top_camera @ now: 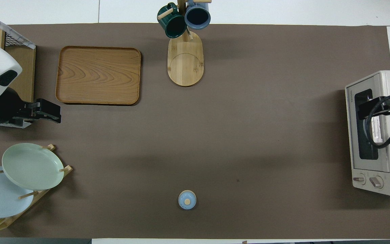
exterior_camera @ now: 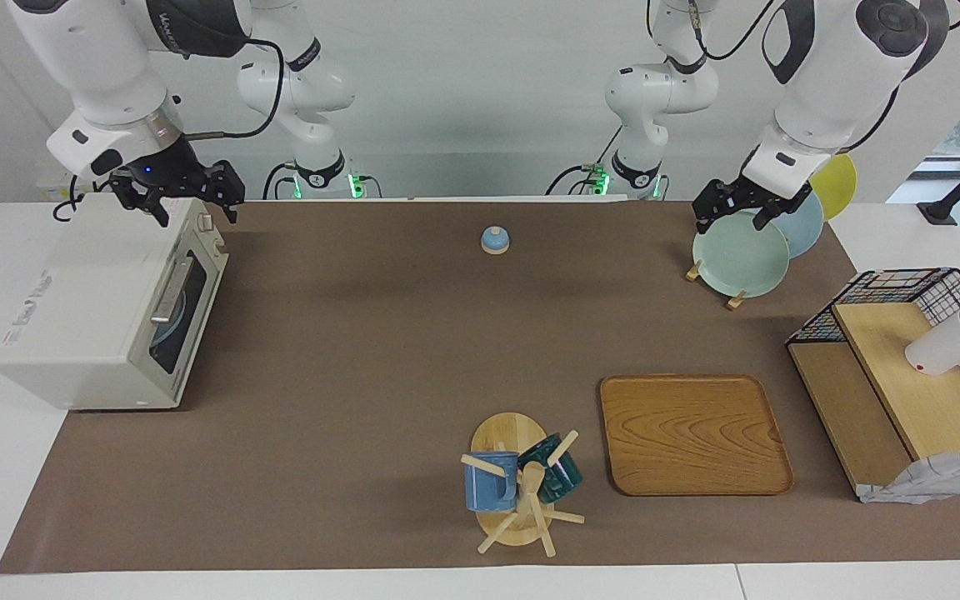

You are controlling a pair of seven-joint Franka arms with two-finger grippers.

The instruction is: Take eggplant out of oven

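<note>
The cream-white oven (exterior_camera: pixel 80 325) stands at the right arm's end of the table with its glass door shut and its bar handle (exterior_camera: pixel 170 293) across the window. It also shows in the overhead view (top_camera: pixel 384 135). Only a dim bluish shape shows through the glass; the eggplant is hidden or out of view. My right gripper (exterior_camera: pixel 197 212) is open and hangs over the oven's top front edge, above the door. My left gripper (exterior_camera: pixel 730 223) is open and empty over the plate rack (top_camera: pixel 58 115).
A plate rack (exterior_camera: pixel 742 254) with green, blue and yellow plates stands at the left arm's end. A wooden tray (exterior_camera: pixel 692 433), a mug tree (exterior_camera: pixel 522 483) with two mugs, a small blue lidded pot (exterior_camera: pixel 494 240) and a wire-basket wooden shelf (exterior_camera: pixel 905 375) are on the mat.
</note>
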